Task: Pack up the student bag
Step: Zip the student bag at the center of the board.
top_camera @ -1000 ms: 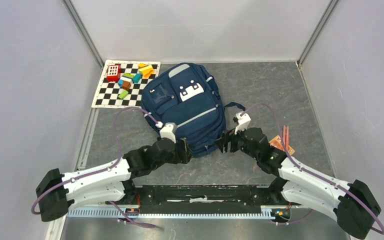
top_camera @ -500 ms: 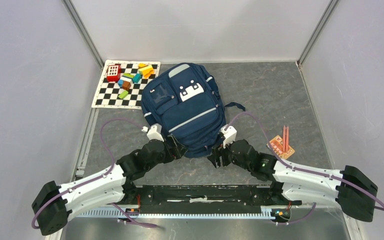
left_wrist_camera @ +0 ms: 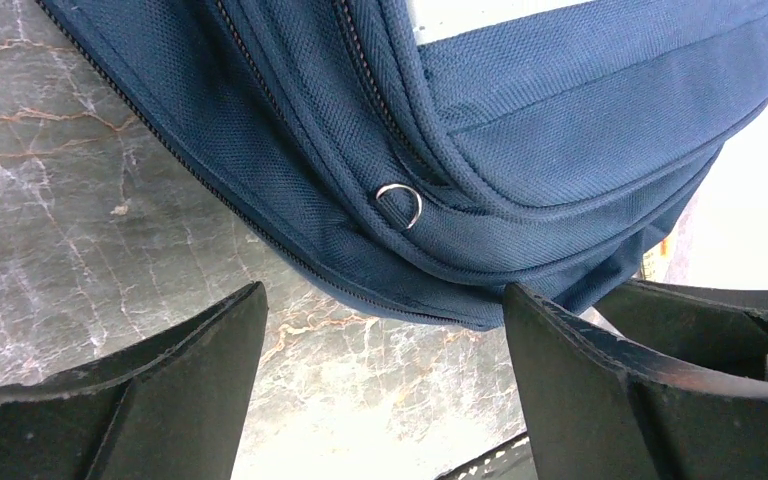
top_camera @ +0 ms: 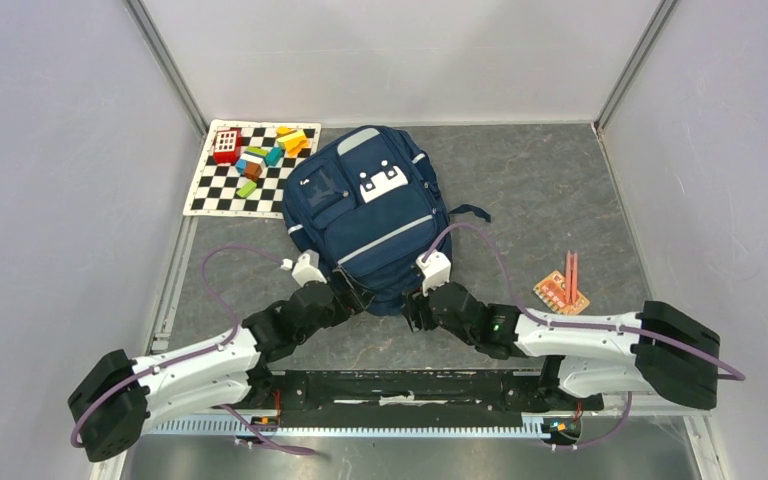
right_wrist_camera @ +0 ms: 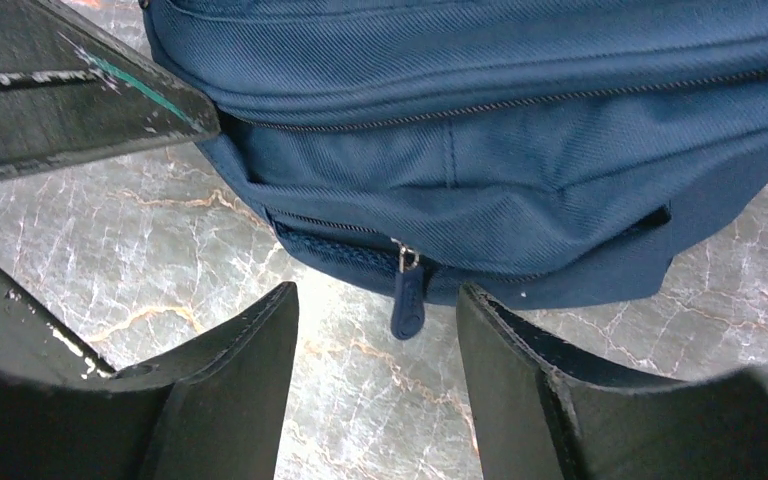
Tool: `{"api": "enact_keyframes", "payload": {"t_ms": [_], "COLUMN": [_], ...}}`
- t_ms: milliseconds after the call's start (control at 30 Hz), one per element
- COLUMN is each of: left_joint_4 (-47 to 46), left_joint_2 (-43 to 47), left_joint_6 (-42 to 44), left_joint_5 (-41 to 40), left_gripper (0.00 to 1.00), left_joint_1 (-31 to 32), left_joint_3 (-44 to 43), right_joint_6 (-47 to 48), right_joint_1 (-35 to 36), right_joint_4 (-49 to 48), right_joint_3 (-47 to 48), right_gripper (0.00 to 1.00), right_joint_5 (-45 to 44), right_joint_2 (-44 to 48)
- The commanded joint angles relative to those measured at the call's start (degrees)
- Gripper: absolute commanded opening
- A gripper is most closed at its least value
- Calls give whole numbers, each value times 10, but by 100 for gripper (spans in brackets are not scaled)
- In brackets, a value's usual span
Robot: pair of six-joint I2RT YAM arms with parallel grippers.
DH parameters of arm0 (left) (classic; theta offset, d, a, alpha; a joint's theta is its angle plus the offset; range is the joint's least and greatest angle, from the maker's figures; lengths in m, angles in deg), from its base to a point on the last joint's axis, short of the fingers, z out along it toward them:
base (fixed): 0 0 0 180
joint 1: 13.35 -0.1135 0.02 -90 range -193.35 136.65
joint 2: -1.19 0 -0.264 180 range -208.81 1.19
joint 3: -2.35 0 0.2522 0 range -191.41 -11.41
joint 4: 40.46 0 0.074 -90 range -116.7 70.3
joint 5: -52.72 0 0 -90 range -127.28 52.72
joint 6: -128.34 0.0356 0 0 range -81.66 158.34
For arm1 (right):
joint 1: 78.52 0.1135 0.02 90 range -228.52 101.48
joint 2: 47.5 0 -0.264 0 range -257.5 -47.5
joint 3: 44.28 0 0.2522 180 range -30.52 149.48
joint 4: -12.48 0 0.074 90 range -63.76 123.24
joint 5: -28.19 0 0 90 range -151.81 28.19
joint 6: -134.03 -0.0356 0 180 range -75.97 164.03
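**Jaws apart on both sides at the bag's lower end; packing is barely starting**

Your left jaws are standing wide apart with nothing between them, facing the lower left corner of the student bag (top_camera: 370, 215), where a small metal ring (left_wrist_camera: 399, 205) is showing on a seam. Your right jaws are also standing apart, narrower than the left, and they are clamping nothing. A dark blue zipper pull (right_wrist_camera: 408, 298) is hanging just ahead of their gap, at the bag's lower edge.

The bag is lying flat, front side up, in the middle of the desk (top_camera: 540, 180). Its top is pointing toward the far edge and its bottom toward the near edge, where both arms are meeting it.

As for progress, you are looking at an early stage. Every zipper line in the wrist views is reading as closed, and no compartment is gaping open. The coloured blocks (top_camera: 260, 155) are sitting on the checkered mat (top_camera: 222, 185) in the far left corner. A small orange piece with pink sticks (top_camera: 563, 290) is lying toward the right edge. What is inside the bag is hidden. Judging by this, opening a compartment is coming first, and then the loose items are waiting to go in.
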Motion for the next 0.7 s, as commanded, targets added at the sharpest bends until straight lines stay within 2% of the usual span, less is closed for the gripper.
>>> {"api": "enact_keyframes", "payload": {"t_ms": [0,167,233,300,333,433,533,600,667], "left_joint_4": [-58,-68,-73,-80,-86,-94,-83,-73,-56], "left_joint_2": [-13,-33,-43,-55,-62,-89,-103,-99,-86], "left_joint_6": [-26,-25,-25,-23,-21,-3,13,22,23], "left_joint_5": [-43,-66,-77,-88,-93,-110,-114,-113,-117], "left_gripper": [92,90,85,77,71,47,16,3,2], "left_joint_1": [-4,-4,-4,-4,-4,-5,-14,-23,-28], "left_joint_3": [7,8,8,8,8,-1,-12,-12,-7], "right_joint_6": [3,-20,-24,-24,-23,-18,-4,12,33], "right_joint_1": [15,19,19,19,19,19,17,5,-21], "right_joint_4": [-25,-2,5,13,17,29,48,56,60], "right_joint_3": [42,51,50,49,48,47,48,44,36], "right_gripper": [62,49,42,32,26,3,0,0,0], "right_joint_5": [-70,-116,-135,-152,-160,-182,-209,-215,-198], "right_joint_2": [-31,-54,-56,-57,-57,-56,-43,-28,-9]}}
